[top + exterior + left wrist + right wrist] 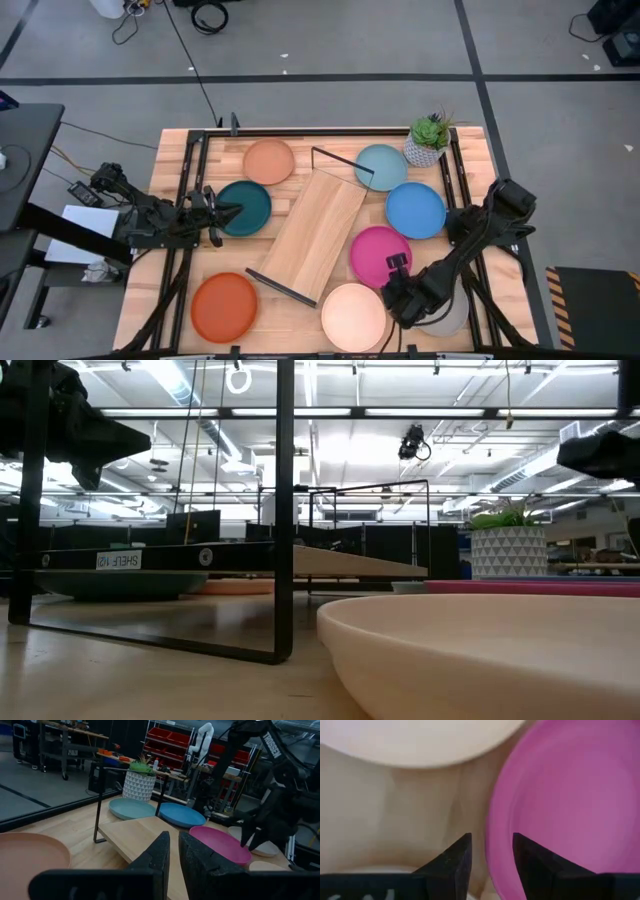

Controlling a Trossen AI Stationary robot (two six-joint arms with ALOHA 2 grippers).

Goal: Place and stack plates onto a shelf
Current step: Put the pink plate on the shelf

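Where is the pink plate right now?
In the high view the pink plate lies on the table's right half, between the wooden shelf and the right gripper, with the blue plate above it and the cream plate below it.

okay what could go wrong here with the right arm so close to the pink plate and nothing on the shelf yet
1. The right pincer hangs with jaws apart in the tight spot between the magenta plate, cream plate and grey plate; coming down, it could nudge a neighbour.
2. The shelf lies slanted and crowded by plates, so a stack could sit off its edge.
3. The left pincer, nearly shut over the dark teal plate, could push it under the shelf.
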